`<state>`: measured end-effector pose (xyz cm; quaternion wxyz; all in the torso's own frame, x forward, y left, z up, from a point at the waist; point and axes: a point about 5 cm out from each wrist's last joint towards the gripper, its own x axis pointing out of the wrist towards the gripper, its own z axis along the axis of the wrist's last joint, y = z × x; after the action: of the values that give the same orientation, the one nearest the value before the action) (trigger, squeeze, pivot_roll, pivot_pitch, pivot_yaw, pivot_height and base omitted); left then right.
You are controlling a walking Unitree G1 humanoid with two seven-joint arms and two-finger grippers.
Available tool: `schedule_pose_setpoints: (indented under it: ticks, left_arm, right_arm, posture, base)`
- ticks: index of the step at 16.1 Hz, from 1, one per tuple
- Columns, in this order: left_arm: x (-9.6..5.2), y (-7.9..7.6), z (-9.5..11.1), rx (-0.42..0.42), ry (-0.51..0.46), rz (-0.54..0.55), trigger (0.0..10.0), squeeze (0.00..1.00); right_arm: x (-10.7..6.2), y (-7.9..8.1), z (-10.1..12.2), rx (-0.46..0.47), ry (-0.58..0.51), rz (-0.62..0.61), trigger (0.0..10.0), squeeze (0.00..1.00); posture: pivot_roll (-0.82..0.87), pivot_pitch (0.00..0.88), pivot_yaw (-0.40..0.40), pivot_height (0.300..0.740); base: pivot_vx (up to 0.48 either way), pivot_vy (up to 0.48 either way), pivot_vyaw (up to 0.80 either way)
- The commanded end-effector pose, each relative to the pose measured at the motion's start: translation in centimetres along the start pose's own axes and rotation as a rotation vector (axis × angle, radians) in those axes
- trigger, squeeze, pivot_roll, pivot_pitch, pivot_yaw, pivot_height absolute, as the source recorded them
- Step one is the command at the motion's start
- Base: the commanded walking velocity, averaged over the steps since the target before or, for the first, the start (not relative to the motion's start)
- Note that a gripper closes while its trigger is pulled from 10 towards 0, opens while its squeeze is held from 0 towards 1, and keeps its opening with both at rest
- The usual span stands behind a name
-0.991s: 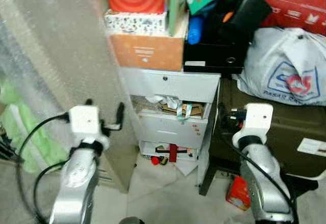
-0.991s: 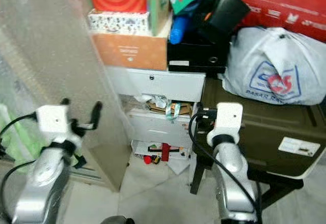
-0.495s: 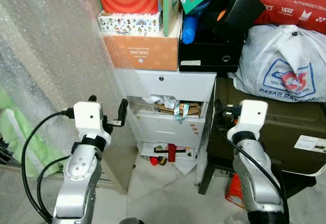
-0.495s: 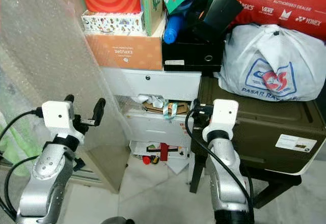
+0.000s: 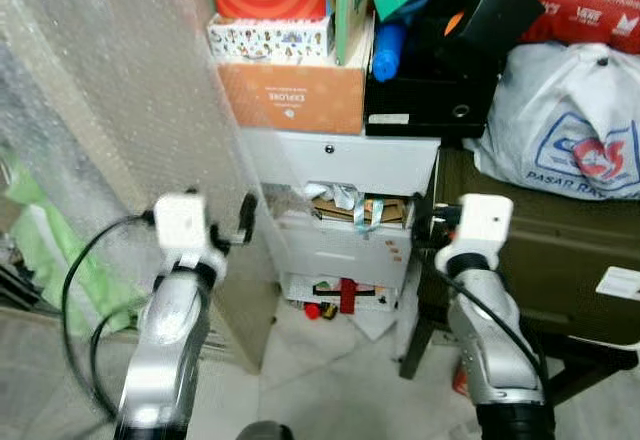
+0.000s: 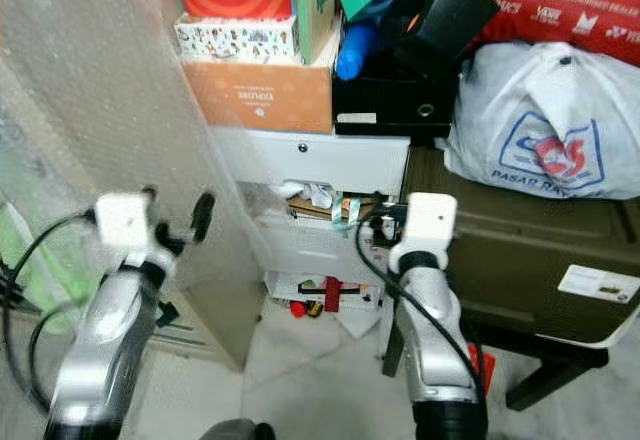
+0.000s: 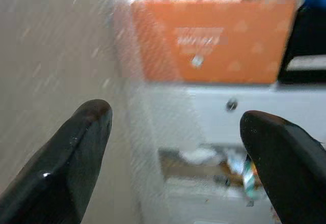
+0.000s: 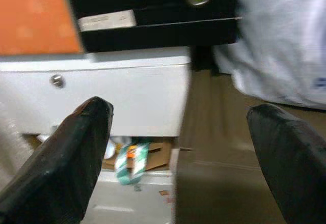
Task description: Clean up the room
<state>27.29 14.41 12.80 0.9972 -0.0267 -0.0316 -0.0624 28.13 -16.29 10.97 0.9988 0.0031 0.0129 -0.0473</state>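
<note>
Left wrist view: left pincer held open before white drawer unit.
Right pincer likewise open and empty; orange box seen above both.

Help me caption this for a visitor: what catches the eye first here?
A white drawer unit stands in the middle, papers and ribbon spilling from its open slot. An orange box sits on top of it, and a white plastic bag rests on a dark trunk to the right.
</note>
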Motion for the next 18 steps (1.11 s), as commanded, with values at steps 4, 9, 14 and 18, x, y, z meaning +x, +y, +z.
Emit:
schedule_pose_setpoints:
  ticks: [4,9,14,18]
  left_arm:
    - [0.9,-0.2,0.7,-0.001,-0.041,-0.016,10.0,0.0]
    - [0.4,0.2,-0.1,0.009,-0.018,-0.006,10.0,0.0]
    - [-3.2,1.8,-0.9,-0.001,0.027,0.094,10.0,0.0]
    - [-5.5,2.5,-2.0,-0.004,0.087,0.121,10.0,0.0]
  right_arm:
    - [0.7,0.1,0.5,-0.064,-0.027,0.005,10.0,0.0]
    - [0.7,0.1,-0.3,0.009,0.002,-0.013,10.0,0.0]
    - [-0.5,-1.1,0.1,-0.017,0.008,-0.004,10.0,0.0]
    - [-2.2,-2.6,-0.7,-0.02,0.056,-0.019,10.0,0.0]
  posture:
    - [-0.12,0.0,0.099,0.74]
    - [-0.09,0.0,0.109,0.74]
    - [-0.01,0.0,0.033,0.74]
    - [-0.02,0.0,0.027,0.74]
  base:
    - [0.0,0.0,0.0]
    - [0.0,0.0,0.0]
    - [0.0,0.0,0.0]
    - [0.0,0.0,0.0]
